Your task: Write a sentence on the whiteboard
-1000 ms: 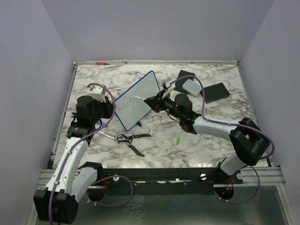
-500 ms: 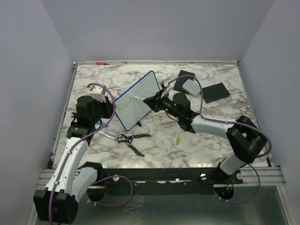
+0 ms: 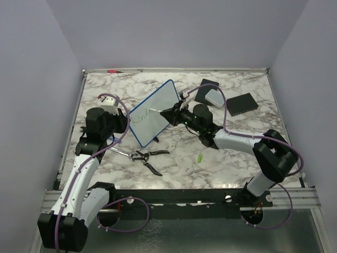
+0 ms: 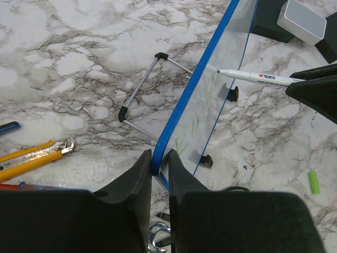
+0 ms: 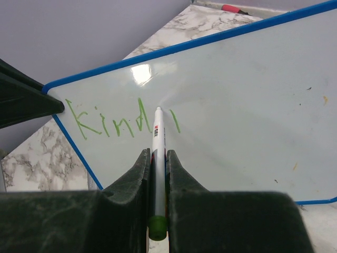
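Green writing is the only legible text on the board: "Kind", then one lone upright stroke. Nearest the arm bases, the black-handled pliers (image 3: 147, 156) lie on the marble counter (image 3: 231, 163) at about 7 o'clock from the whiteboard (image 3: 158, 108). A small green cap (image 3: 200, 157) lies at its 5 o'clock.

The whiteboard stands tilted on a wire stand, a little to 10 o'clock of the counter's middle. The left gripper (image 4: 159, 158) is closed tight on the blue frame at the board's left corner. A yellow utility knife (image 4: 31, 158) lies at its 9 o'clock.

The right gripper (image 5: 156, 155) is clamped on a white marker (image 5: 157, 137), which points to 12 o'clock in the wrist view. Its tip meets the board between the "d" of the sentence (image 5: 108, 122) and the stroke. The barrel bears small print that seems to begin "M&G"; the rest is too fine to read.

Farther off, at the board's 2 o'clock, are a white box (image 3: 214, 96) and a black pad (image 3: 242, 104). A red pen (image 3: 112, 70) lies along the far edge at 11 o'clock.
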### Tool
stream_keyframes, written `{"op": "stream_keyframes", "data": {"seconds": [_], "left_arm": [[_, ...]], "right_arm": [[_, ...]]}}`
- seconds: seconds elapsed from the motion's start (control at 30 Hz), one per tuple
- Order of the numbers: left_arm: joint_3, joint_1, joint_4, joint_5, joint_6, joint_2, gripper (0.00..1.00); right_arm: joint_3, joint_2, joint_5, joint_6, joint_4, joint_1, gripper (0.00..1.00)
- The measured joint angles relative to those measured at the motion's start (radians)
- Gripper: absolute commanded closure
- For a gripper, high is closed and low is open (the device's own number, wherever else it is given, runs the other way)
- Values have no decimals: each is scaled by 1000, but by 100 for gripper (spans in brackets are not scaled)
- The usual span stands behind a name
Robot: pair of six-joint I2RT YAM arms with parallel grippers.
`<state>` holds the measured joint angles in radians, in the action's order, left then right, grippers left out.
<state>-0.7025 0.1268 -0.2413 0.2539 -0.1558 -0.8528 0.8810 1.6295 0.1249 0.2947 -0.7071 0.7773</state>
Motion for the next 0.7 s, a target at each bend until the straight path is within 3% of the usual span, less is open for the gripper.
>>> {"op": "stream_keyframes", "data": {"seconds": [0.7], "left_arm": [[0,0,0,0,0,0,97]], "right_arm": [[0,0,-63,5,-1,2,99]]}}
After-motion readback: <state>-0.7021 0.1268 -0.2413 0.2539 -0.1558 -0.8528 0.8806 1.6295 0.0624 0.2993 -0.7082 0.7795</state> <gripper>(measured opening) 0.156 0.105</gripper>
